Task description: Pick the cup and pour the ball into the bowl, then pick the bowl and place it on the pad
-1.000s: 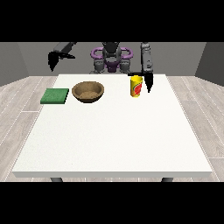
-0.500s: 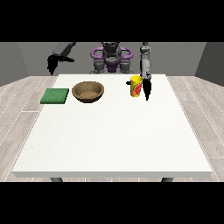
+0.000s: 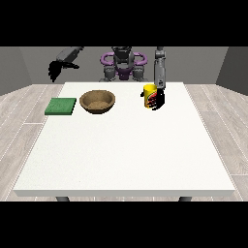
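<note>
Nothing poured yet: yellow cup (image 3: 149, 96) stands upright on the table (image 3: 126, 150), hand at the view's right (image 3: 158, 100) against it, seemingly closing round; grip unconfirmed. Bowl (image 3: 97, 101) sits beside green pad (image 3: 61, 106). Other hand (image 3: 54, 70) hangs raised, its fingers unclear.

White table (image 3: 126, 155), wood floor (image 3: 218, 116), grey walls (image 3: 29, 63)

A yellow cup (image 3: 149, 96) stands upright on the white bench (image 3: 126, 150), and the robot hand at the view's right (image 3: 158, 99) is right against its side (how its fingers lie I cannot tell). A brown bowl (image 3: 97, 101) sits between the cup and a green pad (image 3: 61, 106). The other robot hand (image 3: 55, 70) hangs above the bench's far corner at the view's left.
</note>
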### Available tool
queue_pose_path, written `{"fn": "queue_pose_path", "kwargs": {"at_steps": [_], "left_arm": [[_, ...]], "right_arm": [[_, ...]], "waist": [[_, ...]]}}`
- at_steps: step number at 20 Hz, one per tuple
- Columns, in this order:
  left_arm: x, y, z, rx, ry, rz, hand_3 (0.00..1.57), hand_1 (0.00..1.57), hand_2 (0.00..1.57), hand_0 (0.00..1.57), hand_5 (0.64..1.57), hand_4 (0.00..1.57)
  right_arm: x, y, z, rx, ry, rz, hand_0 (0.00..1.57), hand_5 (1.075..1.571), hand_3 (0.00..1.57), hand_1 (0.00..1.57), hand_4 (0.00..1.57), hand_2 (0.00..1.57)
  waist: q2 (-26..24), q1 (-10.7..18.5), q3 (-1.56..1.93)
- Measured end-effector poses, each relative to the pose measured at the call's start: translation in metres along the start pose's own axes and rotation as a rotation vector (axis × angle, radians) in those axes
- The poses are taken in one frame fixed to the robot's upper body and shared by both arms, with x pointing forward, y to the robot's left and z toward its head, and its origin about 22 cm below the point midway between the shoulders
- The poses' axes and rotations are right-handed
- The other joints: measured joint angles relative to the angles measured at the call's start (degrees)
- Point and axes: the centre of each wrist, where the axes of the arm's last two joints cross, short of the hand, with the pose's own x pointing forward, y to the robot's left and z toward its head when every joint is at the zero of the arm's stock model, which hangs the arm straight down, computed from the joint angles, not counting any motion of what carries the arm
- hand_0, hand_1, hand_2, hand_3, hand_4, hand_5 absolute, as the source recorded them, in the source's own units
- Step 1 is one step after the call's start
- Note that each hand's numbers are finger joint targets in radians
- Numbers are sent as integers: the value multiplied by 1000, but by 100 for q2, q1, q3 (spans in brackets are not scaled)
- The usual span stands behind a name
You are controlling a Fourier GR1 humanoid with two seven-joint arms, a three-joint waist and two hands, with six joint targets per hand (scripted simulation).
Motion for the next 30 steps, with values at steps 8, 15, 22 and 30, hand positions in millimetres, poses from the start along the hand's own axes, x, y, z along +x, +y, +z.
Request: {"fn": "queue_pose_path", "kwargs": {"at_steps": [8,15,22,30], "left_arm": [[2,-4,1,-42,49,-142,1571,1353,1571,1353,1306,1551],[24,66,-73,-144,95,-487,1571,1459,1571,1459,1282,1571],[54,51,-123,-185,106,-704,1571,1495,1571,1495,1287,1530],[81,-29,-138,-229,98,-864,1571,1498,1571,1498,1241,1523]], "right_arm": [[0,-29,8,-27,83,13,0,1570,0,0,0,0],[-21,-33,24,-57,207,-9,0,1568,0,0,0,0],[-36,-29,27,-60,233,-29,0,1569,0,0,0,0],[-44,-50,39,-71,265,-36,0,1570,0,0,0,0]], "waist": [[-459,52,-63],[-1246,291,-92],[-1354,279,-109],[-1561,293,-114]]}}
